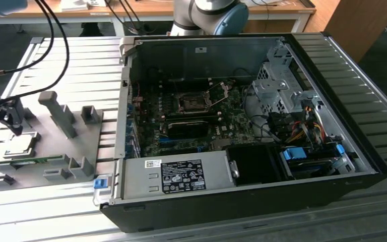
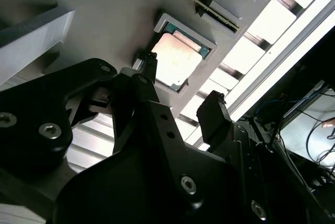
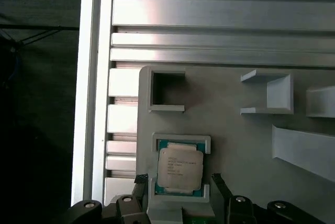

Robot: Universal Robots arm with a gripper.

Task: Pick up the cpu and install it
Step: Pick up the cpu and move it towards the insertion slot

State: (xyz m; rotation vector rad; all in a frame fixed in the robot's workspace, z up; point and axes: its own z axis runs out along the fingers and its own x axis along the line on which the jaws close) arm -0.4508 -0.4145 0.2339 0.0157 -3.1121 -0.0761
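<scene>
The cpu (image 3: 180,168) is a small square chip with a silvery top and a green rim. It lies flat in a raised pocket of the grey tray (image 3: 235,145). My gripper (image 3: 179,183) hangs just above it, open, with one black finger (image 3: 140,182) on each side of the pocket and nothing held. In the second wrist view the cpu (image 2: 178,59) shows between the two fingertips (image 2: 150,62). In the exterior view the gripper (image 1: 2,128) is at the far left over the tray (image 1: 79,146), close above the cpu (image 1: 18,146). The motherboard's dark square socket (image 1: 195,102) sits inside the open computer case (image 1: 247,101).
The tray carries upright grey posts (image 1: 59,113) and brackets (image 3: 269,93) near the gripper, and a green memory stick (image 1: 28,162) lies beside the cpu. Black cables (image 1: 52,45) hang above the tray. The case's side wall (image 1: 121,111) rises between tray and socket. A ribbed aluminium table (image 3: 220,20) is underneath.
</scene>
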